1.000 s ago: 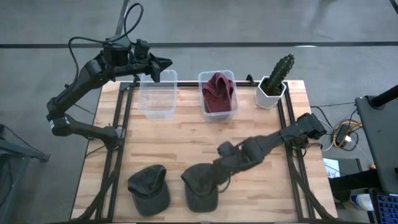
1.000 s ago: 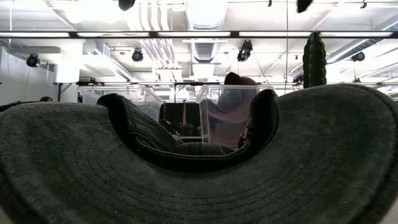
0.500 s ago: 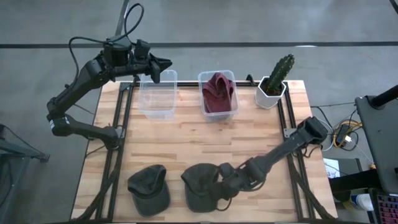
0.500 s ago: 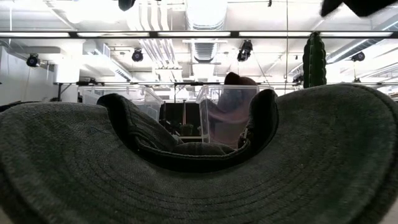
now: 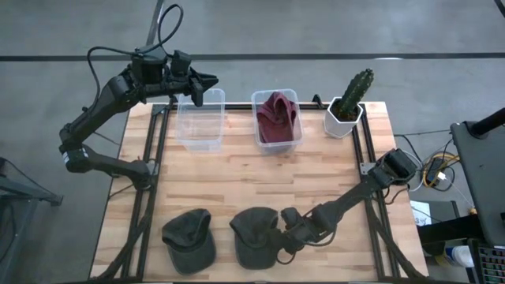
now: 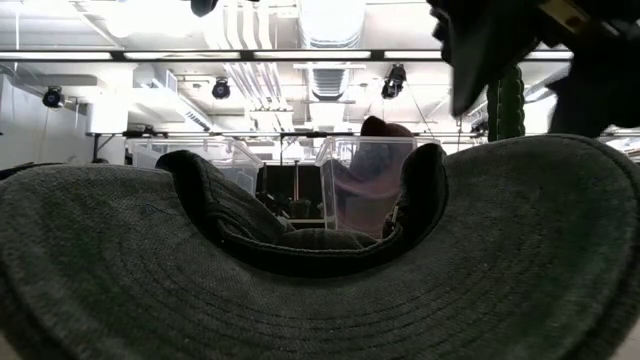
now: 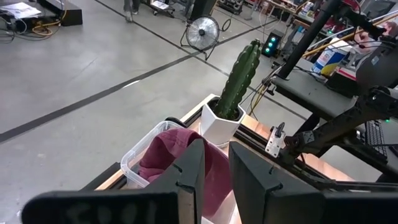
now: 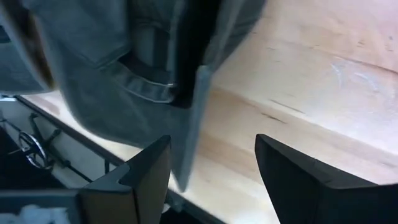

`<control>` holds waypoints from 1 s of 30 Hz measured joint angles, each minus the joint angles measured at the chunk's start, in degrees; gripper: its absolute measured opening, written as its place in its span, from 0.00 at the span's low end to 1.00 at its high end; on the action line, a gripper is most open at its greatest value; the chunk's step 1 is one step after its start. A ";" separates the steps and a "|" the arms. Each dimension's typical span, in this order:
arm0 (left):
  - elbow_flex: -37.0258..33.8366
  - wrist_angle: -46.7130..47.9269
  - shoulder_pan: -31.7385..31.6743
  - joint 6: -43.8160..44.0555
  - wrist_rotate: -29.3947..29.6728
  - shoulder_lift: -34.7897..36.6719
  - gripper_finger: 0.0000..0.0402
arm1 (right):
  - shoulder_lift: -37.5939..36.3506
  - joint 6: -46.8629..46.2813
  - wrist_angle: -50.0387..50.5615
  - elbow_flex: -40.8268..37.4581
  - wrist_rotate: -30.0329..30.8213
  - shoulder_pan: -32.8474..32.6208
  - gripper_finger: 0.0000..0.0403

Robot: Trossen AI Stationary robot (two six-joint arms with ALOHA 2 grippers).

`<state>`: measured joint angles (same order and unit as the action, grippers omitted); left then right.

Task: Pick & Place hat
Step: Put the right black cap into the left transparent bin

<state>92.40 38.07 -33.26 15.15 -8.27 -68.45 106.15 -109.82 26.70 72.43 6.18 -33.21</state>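
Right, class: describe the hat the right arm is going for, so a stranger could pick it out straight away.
Start at the wooden table and go to its near edge, farthest from the two clear bins. Two dark hats lie there side by side; take the dark hat nearer the table's middle. Unlike its neighbour, it has the right tool, open, at its edge.

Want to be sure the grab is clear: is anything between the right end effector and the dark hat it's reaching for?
Nothing visible. The right end effector is open, right at the edge of the dark hat, with only bare table beside it.
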 joint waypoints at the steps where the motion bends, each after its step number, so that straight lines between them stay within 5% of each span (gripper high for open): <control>1: 0.00 0.21 0.01 -0.03 -0.01 0.00 0.17 | 0.00 0.05 -0.46 -0.60 -0.01 0.00 0.56; 12: 0.00 0.78 0.07 -0.02 0.00 0.00 0.17 | 2.20 1.73 -9.55 -3.11 -0.01 1.26 0.53; 16: 0.00 1.09 0.06 -0.02 0.00 0.00 0.17 | 2.72 0.37 -9.54 -2.68 -0.03 1.89 0.39; 22: 0.00 1.19 0.04 0.01 0.00 0.00 0.17 | 2.42 -0.95 -9.46 -2.61 0.08 2.19 0.06; 30: 0.00 1.55 0.04 0.06 -0.02 0.12 0.17 | -1.97 1.05 -9.29 -2.61 7.91 3.58 0.03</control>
<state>92.40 39.62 -33.21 15.22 -8.29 -68.33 104.18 -108.77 17.41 69.82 14.09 -29.63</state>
